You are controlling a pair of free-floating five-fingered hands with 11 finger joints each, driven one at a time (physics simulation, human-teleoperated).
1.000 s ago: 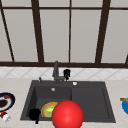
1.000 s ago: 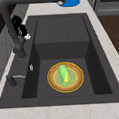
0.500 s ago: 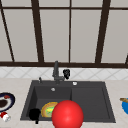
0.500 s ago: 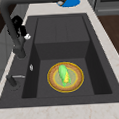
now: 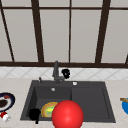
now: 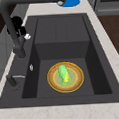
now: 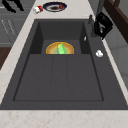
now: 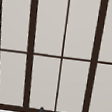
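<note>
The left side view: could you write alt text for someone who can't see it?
A dark sink holds a round yellow plate with a green corn cob on it. A black hand hovers by the faucet at the sink's back edge, and a blue dish sits on the far counter.

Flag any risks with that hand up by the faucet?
1. The right hand sits right beside the faucet; a small sideways move could knock the spout.
2. A small white piece lies on the sink rim near that hand and could get swept into the basin.
3. The left hand hovers over the counter near the navy plate; dropping could tip it.
</note>
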